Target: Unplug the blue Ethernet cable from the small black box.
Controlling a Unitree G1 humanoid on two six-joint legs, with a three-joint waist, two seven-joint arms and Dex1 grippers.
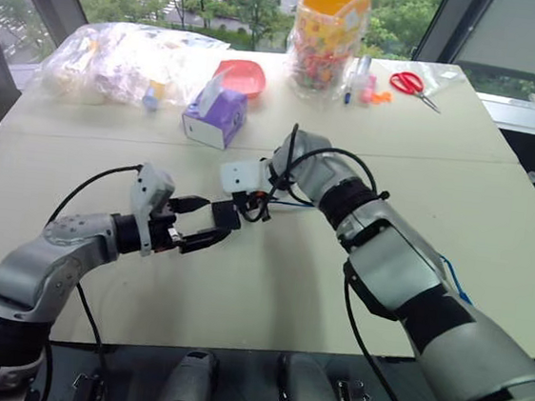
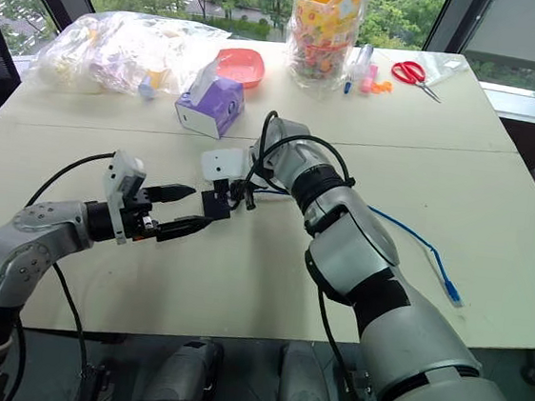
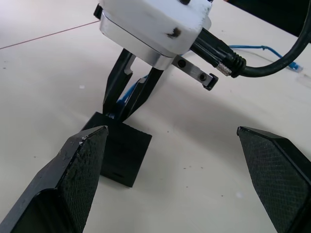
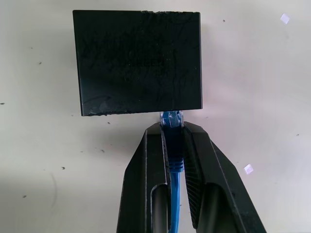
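Right wrist view: small black box (image 4: 137,62) flat on the pale surface (image 4: 39,160), blue Ethernet cable (image 4: 173,165) seated in the face nearest the camera. Right gripper (image 4: 172,138) has its jaws closed on the cable's boot just behind the plug, tips just short of the box wall.

Head views: box sits mid-surface, slightly left of centre, between the two grippers. Left gripper (image 1: 198,222) is level, just left of the box, jaws spread wide, one finger on the near side and one on the far side, not touching it as far as I can tell. Cable runs right from the box under the right arm, across the surface, its free plug (image 2: 454,297) near the right edge.

Surface: cream, two panels with a seam. Far side, left to right: clear plastic bag (image 1: 129,60), purple tissue box (image 1: 215,116), red dish (image 1: 240,77), jar with orange lid (image 1: 329,35), markers (image 1: 357,78), red scissors (image 1: 412,85). Windows with green trees beyond.
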